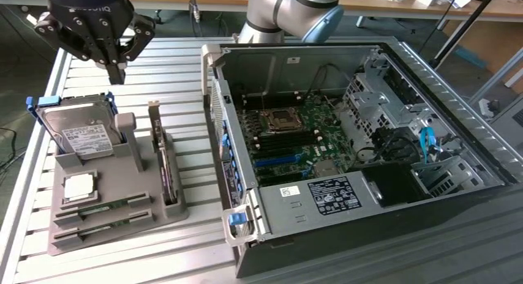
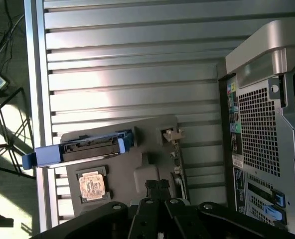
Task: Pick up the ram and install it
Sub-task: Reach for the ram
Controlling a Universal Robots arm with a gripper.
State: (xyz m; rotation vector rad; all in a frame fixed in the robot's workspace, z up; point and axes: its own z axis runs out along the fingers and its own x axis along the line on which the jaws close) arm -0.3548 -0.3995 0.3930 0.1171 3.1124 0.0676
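Ram sticks (image 1: 100,209) sit in the two nearest slots of the grey holder (image 1: 159,220), beside the silver processor (image 1: 79,186) and on the exterior view's left of the open computer case (image 1: 286,70). I see the gripper (image 1: 116,68) hanging over the slatted table (image 1: 180,63) behind the hard drive (image 1: 78,137), well apart from them, fingers pressed together, holding nothing

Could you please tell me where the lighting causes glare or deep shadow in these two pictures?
Wrist view: a bright band of glare crosses the slatted table, and the gripper is a dark silhouette. Exterior view: light is uneven, and the computer case is dark inside beside the power supply.
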